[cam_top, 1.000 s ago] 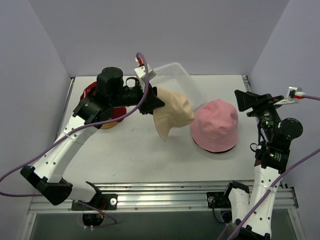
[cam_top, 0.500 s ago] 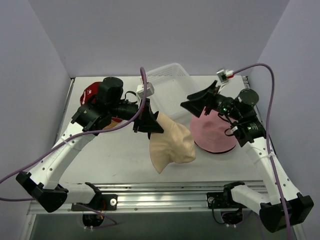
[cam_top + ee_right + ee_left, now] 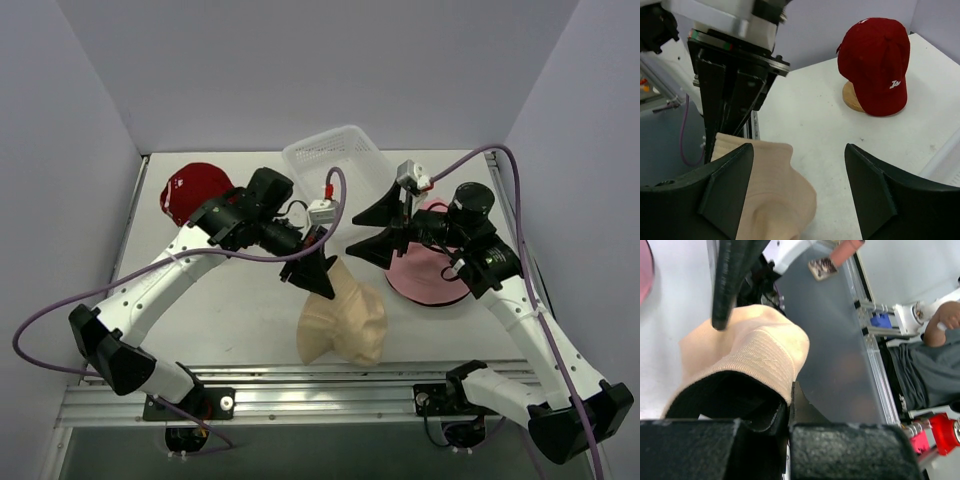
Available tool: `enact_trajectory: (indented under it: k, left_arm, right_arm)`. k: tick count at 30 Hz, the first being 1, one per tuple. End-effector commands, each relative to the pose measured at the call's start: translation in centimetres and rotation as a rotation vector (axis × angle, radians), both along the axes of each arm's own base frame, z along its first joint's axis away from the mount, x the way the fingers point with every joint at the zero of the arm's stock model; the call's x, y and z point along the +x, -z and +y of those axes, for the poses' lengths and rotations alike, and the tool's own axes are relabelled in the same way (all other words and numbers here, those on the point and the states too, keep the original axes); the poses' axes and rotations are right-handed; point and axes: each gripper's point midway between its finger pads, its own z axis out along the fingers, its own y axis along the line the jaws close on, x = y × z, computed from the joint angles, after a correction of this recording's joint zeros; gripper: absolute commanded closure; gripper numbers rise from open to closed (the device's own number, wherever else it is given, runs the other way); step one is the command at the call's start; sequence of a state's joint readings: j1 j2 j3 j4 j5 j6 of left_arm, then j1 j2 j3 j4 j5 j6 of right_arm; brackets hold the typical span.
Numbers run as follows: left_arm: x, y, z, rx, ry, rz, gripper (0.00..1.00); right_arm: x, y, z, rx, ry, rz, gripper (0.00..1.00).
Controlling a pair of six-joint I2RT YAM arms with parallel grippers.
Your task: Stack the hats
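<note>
Hats, as I see them: tan bucket hat (image 3: 345, 320) pinched tight in my left hand (image 3: 316, 273), hanging over the table (image 3: 240, 300) near its front edge. Right hand (image 3: 372, 230) spread wide, empty, just beside it. Pink bucket hat (image 3: 437, 275) on the table, right side. Red cap (image 3: 193, 190) on its wooden stand (image 3: 855, 97), far left.

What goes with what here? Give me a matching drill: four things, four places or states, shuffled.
1 tan fabric bucket hat
2 red fabric cap with white marks
3 pink fabric bucket hat
4 white plastic mesh basket

A far edge, middle
B on wooden stand, far left
C pinched in left gripper
D brim down, right side

Pairs: 1-C, 2-B, 3-D, 4-A
</note>
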State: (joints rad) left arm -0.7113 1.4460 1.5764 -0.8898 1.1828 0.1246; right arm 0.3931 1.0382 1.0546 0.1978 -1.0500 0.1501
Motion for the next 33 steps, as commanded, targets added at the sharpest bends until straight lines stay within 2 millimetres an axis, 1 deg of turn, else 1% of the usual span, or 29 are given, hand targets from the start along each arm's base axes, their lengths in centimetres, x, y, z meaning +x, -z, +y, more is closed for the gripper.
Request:
enact_trajectory:
  k: [1,2,4,7,9,11,12,13,14,20,23,24,27,28,30,31,33]
  left_arm:
    - [-1.8,0.6,-0.1,0.037,0.087,-0.053,0.98]
    - [-1.8,1.1,-0.4,0.052,0.097,-0.057,0.97]
    - [-2.4,1.3,-0.6,0.070,0.117,-0.054,0.98]
    - [-2.6,1.1,-0.5,0.058,0.137,-0.065,0.98]
    - [-2.8,1.0,-0.4,0.051,0.139,-0.079,0.98]
    - [-2.9,0.8,-0.2,0.044,0.144,-0.092,0.98]
    - [-3.0,0.8,-0.1,0.043,0.148,-0.092,0.98]
    - [-3.1,0.7,0.0,0.039,0.151,-0.095,0.98]
    - [-3.2,0.6,0.0,0.032,0.155,-0.100,0.98]
    - [-3.4,0.0,0.3,0.015,0.165,-0.115,0.98]
    - [-3.6,-0.8,0.6,0.001,0.170,-0.130,0.98]
    - [-3.5,-1.3,0.7,-0.011,0.169,-0.141,0.98]
    - [-3.8,-2.3,1.2,-0.031,0.172,-0.157,0.98]
    - [-3.6,-2.5,1.3,-0.033,0.163,-0.160,0.98]
    - [-3.4,-2.7,1.4,-0.030,0.149,-0.166,0.98]
    - [-3.3,-2.7,1.5,-0.026,0.140,-0.170,0.98]
    - [-3.0,-2.4,1.5,-0.010,0.123,-0.177,0.98]
  right_arm:
    - [-2.3,-1.3,0.2,-0.019,-0.124,-0.145,0.30]
    - [-2.5,-1.3,0.2,-0.023,-0.142,-0.171,0.30]
    - [-3.2,-1.2,0.3,-0.019,-0.187,-0.180,0.30]
    - [-5.4,0.0,1.0,-0.017,-0.299,-0.163,0.30]
    - [-6.0,0.5,1.5,-0.025,-0.307,-0.176,0.30]
    - [-7.2,0.9,1.9,-0.034,-0.342,-0.179,0.30]
    - [-7.6,0.9,2.0,-0.034,-0.354,-0.199,0.30]
    - [-8.3,0.7,2.2,-0.027,-0.378,-0.209,0.30]
    - [-8.7,1.1,2.4,-0.028,-0.391,-0.206,0.30]
    - [-10.2,2.0,2.8,-0.026,-0.443,-0.218,0.32]
    - [-10.2,2.4,2.9,-0.028,-0.445,-0.211,0.33]
    - [-10.2,2.5,2.9,-0.031,-0.444,-0.204,0.34]
    - [-9.9,2.7,3.1,-0.037,-0.433,-0.181,0.39]
    - [-9.7,2.7,3.2,-0.039,-0.432,-0.177,0.43]
    - [-9.6,2.9,3.2,-0.047,-0.431,-0.169,0.47]
    - [-9.5,2.8,3.2,-0.049,-0.429,-0.167,0.54]
    - [-9.5,2.7,3.2,-0.050,-0.426,-0.162,0.63]
